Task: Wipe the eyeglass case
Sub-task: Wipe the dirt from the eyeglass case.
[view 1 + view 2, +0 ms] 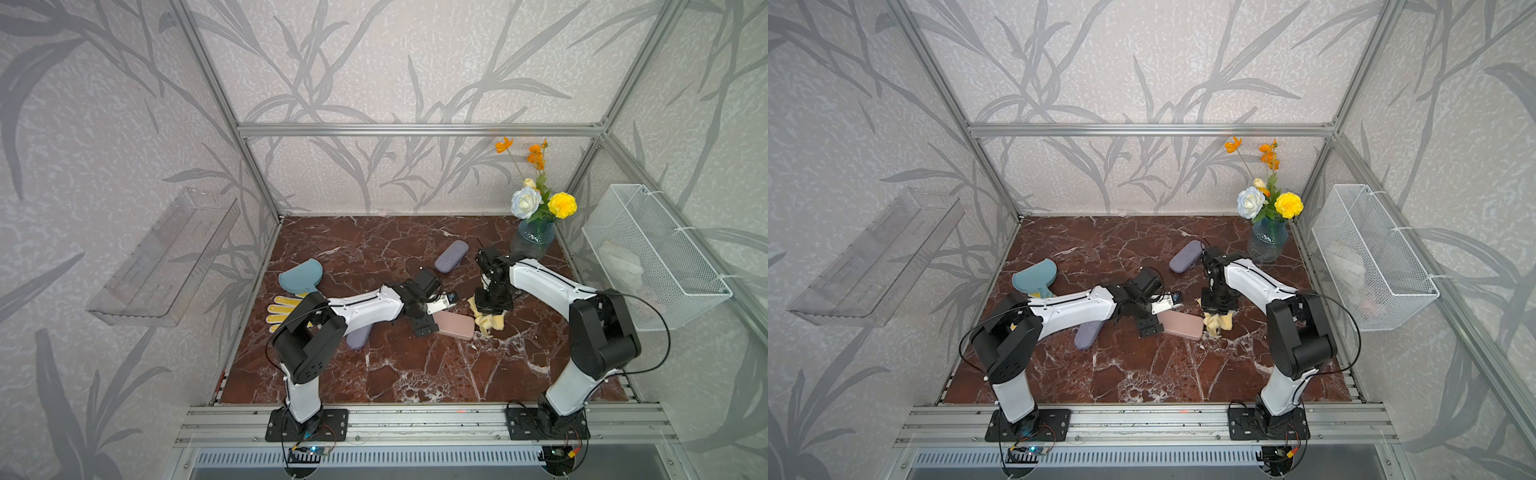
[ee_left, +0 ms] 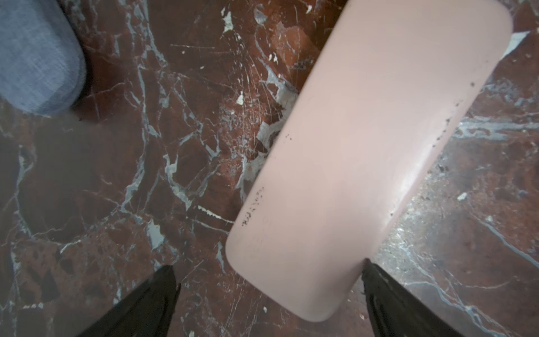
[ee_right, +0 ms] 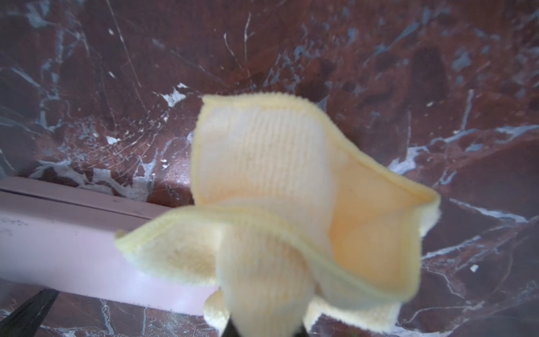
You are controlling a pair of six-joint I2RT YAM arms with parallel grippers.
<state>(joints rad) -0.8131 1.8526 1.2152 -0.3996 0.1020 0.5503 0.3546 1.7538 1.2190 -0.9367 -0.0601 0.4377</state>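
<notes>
The pink eyeglass case (image 1: 455, 326) (image 1: 1183, 326) lies flat on the marble tabletop, with dark specks along its edges (image 2: 364, 146). My left gripper (image 1: 432, 318) (image 2: 268, 291) points down over its near end and is open. One finger (image 2: 390, 297) touches the case's side; the other (image 2: 140, 306) stands well apart from it. My right gripper (image 1: 492, 307) (image 3: 262, 332) hovers just beyond the case's other end, shut on a bunched yellow cloth (image 1: 490, 323) (image 3: 277, 189). The cloth hangs beside the case (image 3: 73, 245), and its folds hide the right fingers.
Two grey fabric cases (image 1: 451, 255) (image 1: 359, 337) lie behind and to the left of the pink one. A teal dustpan (image 1: 301, 274) and a yellow-dotted glove (image 1: 286, 311) are at the left. A flower vase (image 1: 534, 241) stands back right, near a wire basket (image 1: 652, 257).
</notes>
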